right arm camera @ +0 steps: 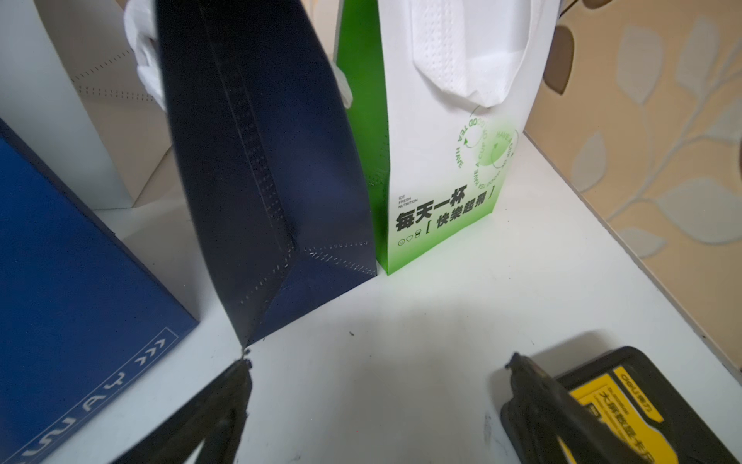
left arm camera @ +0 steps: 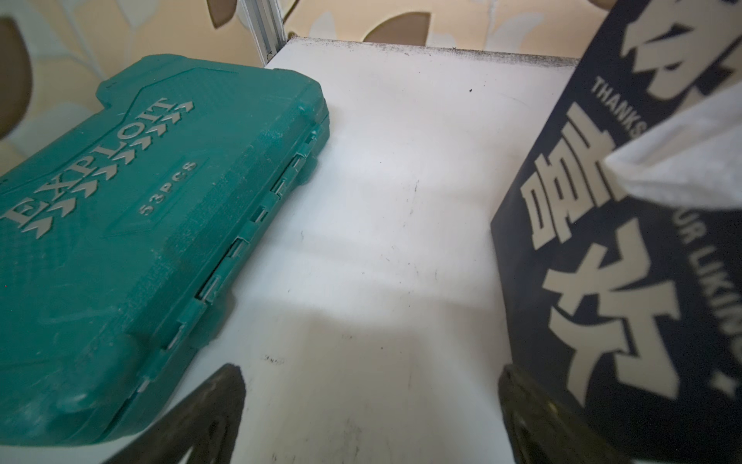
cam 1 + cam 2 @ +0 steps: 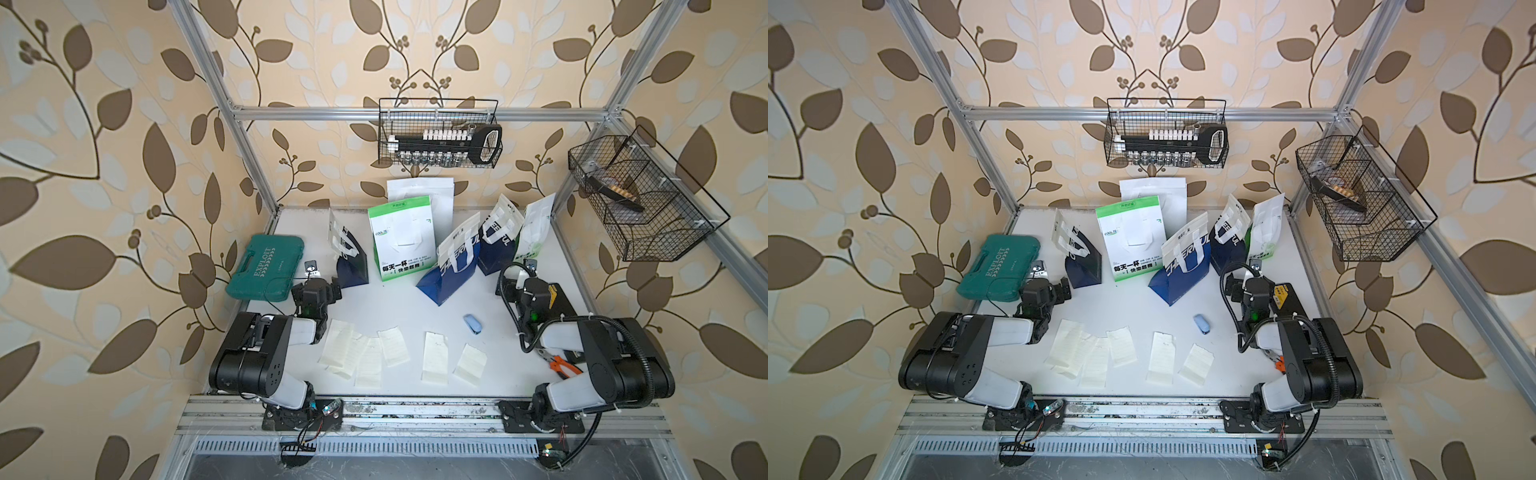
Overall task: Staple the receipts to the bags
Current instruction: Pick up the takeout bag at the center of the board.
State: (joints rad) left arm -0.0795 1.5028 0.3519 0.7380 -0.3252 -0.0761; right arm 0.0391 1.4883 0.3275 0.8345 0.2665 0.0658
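In both top views, six receipts [image 3: 394, 346] lay flat in a row across the lower middle of the frame on the white table [image 3: 399, 303], the left ones overlapping. Their long axes ran roughly bottom to top, and the rightmost tilted toward the upper right. Six bags [image 3: 401, 241] stood across the middle of the frame: two green-and-white, three navy or blue, and one plain white at the back. One light-blue stapler [image 3: 1201, 323] lay right of centre between the bags and the receipts, its long axis running upper left to lower right. The left gripper [image 3: 318, 286] sat beside a teal tool case [image 3: 266, 266]. The right gripper [image 3: 527, 284] sat beside a black-and-yellow box [image 3: 557, 297].

The left wrist view showed the left gripper [image 2: 369, 373]. It was spread wide and empty over bare table, with the tool case [image 2: 160, 221] to one side and the leftmost navy bag [image 2: 622, 261] to the other.

The right wrist view showed the right gripper [image 1: 379, 361] equally wide and empty. Four bags stood ahead of it: blue [image 1: 80, 281], navy [image 1: 273, 180], green-and-white [image 1: 437, 160] and plain white [image 1: 60, 100].
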